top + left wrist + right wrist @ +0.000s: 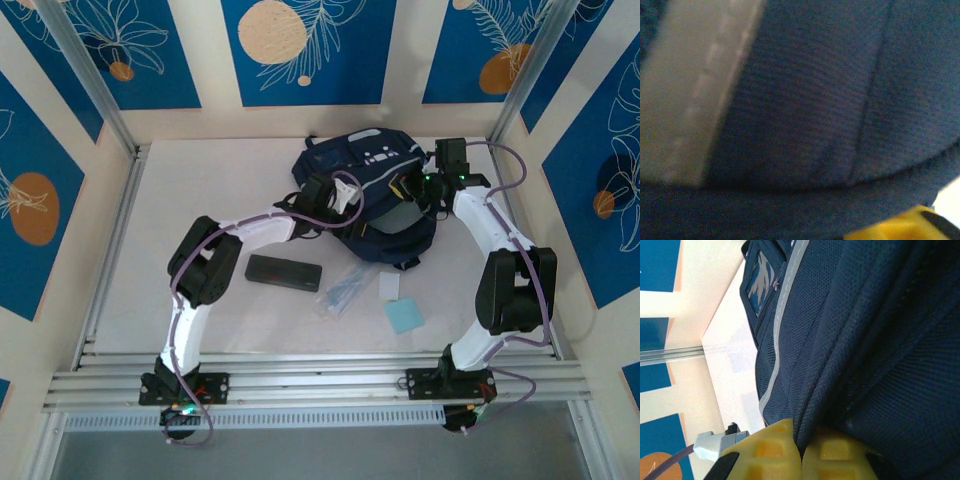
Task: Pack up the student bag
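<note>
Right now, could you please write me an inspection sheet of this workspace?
Surface: white table, no spills seen.
Job's things: student bag lying at rear centre, both arms at it.
Clutter: black case, clear plastic pouch, white card, light blue square, all in front of the bag.
Grippers: right gripper shut on a fold of the bag; left gripper against the bag, jaws unclear.
Cables: purple cables along both arms, looping near the wrists.
Surroundings: blue and cream patterned walls; aluminium rails at the near edge.
</note>
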